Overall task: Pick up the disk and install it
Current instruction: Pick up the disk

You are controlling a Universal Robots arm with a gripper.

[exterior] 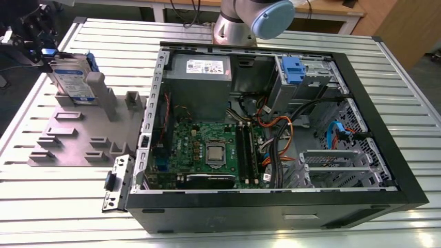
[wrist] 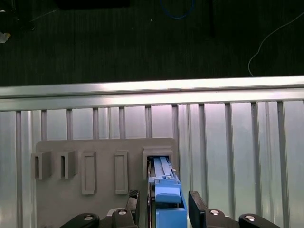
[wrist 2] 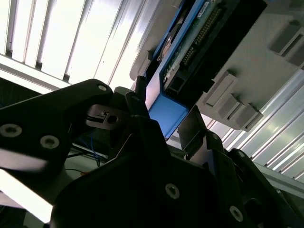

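The disk (exterior: 71,77) stands on edge in a slot of the grey holder plate (exterior: 76,139) at the exterior view's left, white-and-blue label outward, blue side rails on its edges. My gripper (exterior: 43,49) hangs just above its upper end. In the first wrist view the gripper (wrist: 164,202) is open, and its black fingers (wrist: 196,205) straddle the disk's blue rail (wrist: 168,211) with small gaps on both sides. The second wrist view has the disk's circuit-board side (wrist 2: 190,42) and blue rail end (wrist 2: 166,114) between the fingers (wrist 2: 138,97).
An open black computer case (exterior: 276,119) lies on the slatted metal table (exterior: 406,82), with motherboard, cables and a drive bay holding a blue clip (exterior: 293,70). The arm's base (exterior: 248,20) stands behind it. The holder plate (wrist: 57,199) carries several empty slots.
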